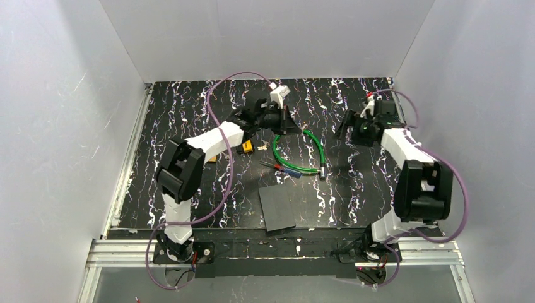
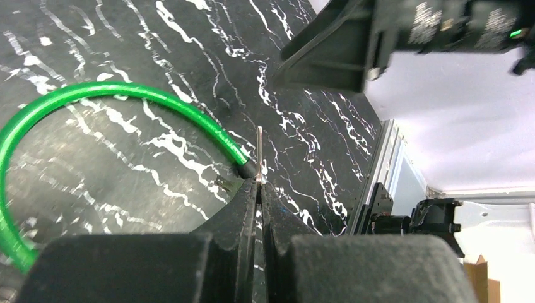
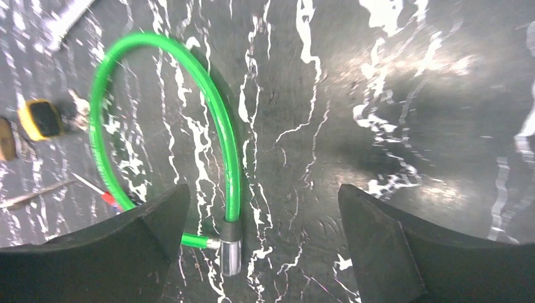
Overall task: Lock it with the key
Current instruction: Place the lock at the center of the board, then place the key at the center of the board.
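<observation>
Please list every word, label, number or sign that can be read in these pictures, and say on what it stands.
No text can be read anywhere.
White print on the right arm's black housing: too blurred to read.
The key, yellow head: too small, no text visible.

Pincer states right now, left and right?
Left pincer: closed, pinching a thin metal strip; what it is cannot be told.
Right pincer: open, holding nothing.
</observation>
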`<control>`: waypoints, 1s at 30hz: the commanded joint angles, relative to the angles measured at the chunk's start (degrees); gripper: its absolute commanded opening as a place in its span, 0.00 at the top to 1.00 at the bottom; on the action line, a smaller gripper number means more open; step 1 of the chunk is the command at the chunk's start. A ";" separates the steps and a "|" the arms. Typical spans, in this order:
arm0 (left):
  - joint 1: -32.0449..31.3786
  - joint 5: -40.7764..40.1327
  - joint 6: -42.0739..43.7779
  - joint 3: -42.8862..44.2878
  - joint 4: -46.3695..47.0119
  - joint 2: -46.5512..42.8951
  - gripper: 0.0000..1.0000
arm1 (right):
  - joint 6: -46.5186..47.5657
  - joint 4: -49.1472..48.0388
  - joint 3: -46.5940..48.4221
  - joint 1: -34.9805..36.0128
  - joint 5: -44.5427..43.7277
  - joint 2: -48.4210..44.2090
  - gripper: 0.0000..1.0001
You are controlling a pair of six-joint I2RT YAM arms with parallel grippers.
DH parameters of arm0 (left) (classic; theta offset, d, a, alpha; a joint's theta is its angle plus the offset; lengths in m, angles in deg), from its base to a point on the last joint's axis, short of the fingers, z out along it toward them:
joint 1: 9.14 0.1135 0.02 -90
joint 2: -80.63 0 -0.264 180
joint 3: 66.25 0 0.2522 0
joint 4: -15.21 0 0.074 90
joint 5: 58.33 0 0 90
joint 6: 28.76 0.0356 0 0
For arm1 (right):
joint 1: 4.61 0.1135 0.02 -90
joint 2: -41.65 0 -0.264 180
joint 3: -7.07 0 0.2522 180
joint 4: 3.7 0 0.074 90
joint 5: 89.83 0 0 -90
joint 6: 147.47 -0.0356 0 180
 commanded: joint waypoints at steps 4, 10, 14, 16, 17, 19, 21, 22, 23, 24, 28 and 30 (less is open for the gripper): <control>-5.61 -1.04 0.74 11.60 0.27 9.14 1.00 | -2.19 -2.35 -0.36 -9.81 8.14 -13.33 0.02; -8.24 -0.15 -0.17 20.82 -0.74 17.53 1.00 | -3.08 -3.81 -2.38 -12.43 9.83 -18.11 0.02; -9.27 0.02 0.28 26.12 -2.58 21.84 1.00 | -5.56 -8.09 -4.65 -13.21 11.54 -20.17 0.02; -9.72 -0.20 0.79 28.23 -3.44 23.81 1.00 | -5.52 -8.66 -5.20 -13.85 11.68 -21.14 0.02; -9.97 -0.28 0.94 29.28 -3.83 24.86 0.99 | -5.28 -8.46 -5.24 -13.97 11.72 -21.31 0.02; -10.33 -0.37 1.07 30.95 -4.48 26.72 0.98 | -4.89 -7.80 -5.01 -14.11 11.80 -21.30 0.02; -10.60 -0.65 1.01 32.42 -4.85 28.14 0.98 | -4.84 -7.53 -4.92 -14.25 12.01 -20.93 0.02; -10.72 -0.74 0.90 32.99 -5.00 28.74 0.97 | -4.90 -7.53 -4.86 -14.36 12.08 -20.70 0.02; -10.77 -0.82 0.82 33.47 -5.19 29.27 0.97 | -5.05 -7.63 -4.85 -14.47 12.21 -20.48 0.02; -10.80 -1.03 0.83 33.84 -5.33 29.66 0.97 | -5.23 -7.76 -4.92 -14.55 12.46 -20.28 0.02; -10.86 -1.85 1.43 34.60 -6.01 30.86 0.93 | -5.44 -8.03 -4.92 -14.63 13.05 -19.65 0.02; -10.88 -1.47 1.15 35.10 -6.46 31.48 0.84 | -5.42 -8.03 -4.99 -14.63 13.07 -19.55 0.02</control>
